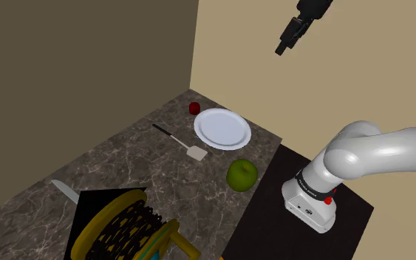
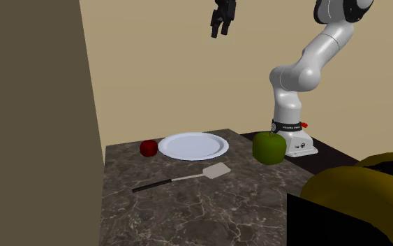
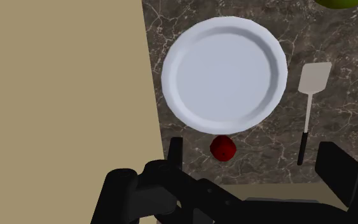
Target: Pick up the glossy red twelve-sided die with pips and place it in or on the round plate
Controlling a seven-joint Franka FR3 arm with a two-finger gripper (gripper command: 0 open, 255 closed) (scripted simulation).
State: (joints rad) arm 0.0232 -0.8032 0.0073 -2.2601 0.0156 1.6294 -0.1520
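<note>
The jaws are hanging wide open and empty, high above the tabletop [image 1: 125,162]. The die [image 3: 223,148] is sitting just beside the rim of the plate [image 3: 225,73], near the wall [image 3: 56,95]. It is probably light, stiff and slippery, so gripping opposite flat faces seems best. Its facets and pips are showing too faintly to read.

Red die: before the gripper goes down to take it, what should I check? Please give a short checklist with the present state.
1. Is the gripper open: ok, fingers stand apart.
2. Is the gripper empty: ok.
3. Is the gripper at grasp height: not ok, high above the counter.
4. Is the die uncovered: ok, nothing lies on it.
5. Is there a gap between the die and the plate: cannot tell, they are very close.
6. Is the plate bare: ok.
</note>
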